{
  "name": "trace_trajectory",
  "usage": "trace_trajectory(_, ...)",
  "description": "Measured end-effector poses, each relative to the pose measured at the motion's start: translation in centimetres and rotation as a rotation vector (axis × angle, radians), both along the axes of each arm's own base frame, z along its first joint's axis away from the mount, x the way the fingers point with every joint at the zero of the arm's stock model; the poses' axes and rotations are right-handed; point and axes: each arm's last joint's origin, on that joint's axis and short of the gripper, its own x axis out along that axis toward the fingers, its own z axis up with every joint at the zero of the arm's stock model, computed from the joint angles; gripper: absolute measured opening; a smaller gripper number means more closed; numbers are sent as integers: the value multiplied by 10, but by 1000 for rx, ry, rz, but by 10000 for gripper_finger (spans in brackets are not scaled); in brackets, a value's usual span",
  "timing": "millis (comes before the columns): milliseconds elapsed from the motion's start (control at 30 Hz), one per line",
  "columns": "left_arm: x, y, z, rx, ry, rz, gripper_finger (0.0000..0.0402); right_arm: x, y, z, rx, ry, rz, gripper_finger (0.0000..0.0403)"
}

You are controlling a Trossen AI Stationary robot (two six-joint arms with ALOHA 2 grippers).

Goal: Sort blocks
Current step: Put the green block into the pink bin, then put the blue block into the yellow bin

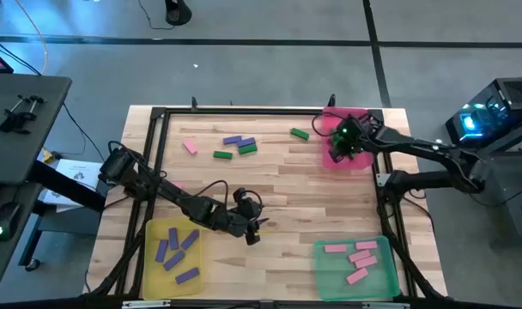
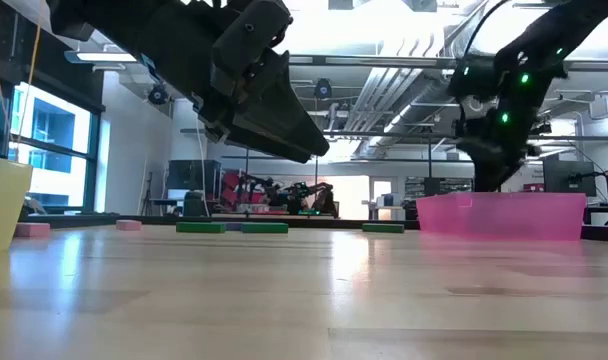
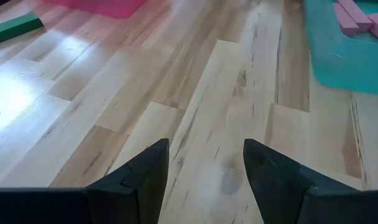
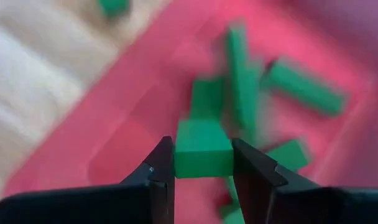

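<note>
Legible text, labels, brands, numbers, signs: none in any view. Paper sheet [image 1: 75,172] beside the worktop [image 1: 278,184] carries print too small to read.

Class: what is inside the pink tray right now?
In the pink tray lie several green blocks. The right tool holds another green block above them, covering part of the pile, so no full count.
</note>
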Motion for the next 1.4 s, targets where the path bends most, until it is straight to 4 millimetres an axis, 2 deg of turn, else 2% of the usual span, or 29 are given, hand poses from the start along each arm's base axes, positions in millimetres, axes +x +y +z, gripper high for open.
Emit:
trace_trajectory(200,-2,-5,0,-5,4,-11,196,9,-7,-15,25,36,17,98)
trace_trajectory(400,-5,-13,0,-14,1,-28,196,9,-8,-22,45,84,59,169)
trace_trajectory(567,-7,-16,-1,-34,0,-23,196,6,-5,-11,10,48,63,188)
trace_trajectory(767,-8,-15,-2,-71,1,8,196,-6,6,14,-88,-34,21,191)
trace_trajectory(933,-11,-14,-2,-89,20,31,194,-8,31,38,-167,-186,84,192)
trace_trajectory(1033,-19,-9,5,-103,55,79,190,-3,50,50,-207,-304,144,192)
trace_trajectory(1200,-51,8,33,-92,154,233,180,15,90,62,-266,-461,273,193)
trace_trajectory(1400,-99,42,64,-141,307,452,167,41,139,65,-350,-603,406,193)
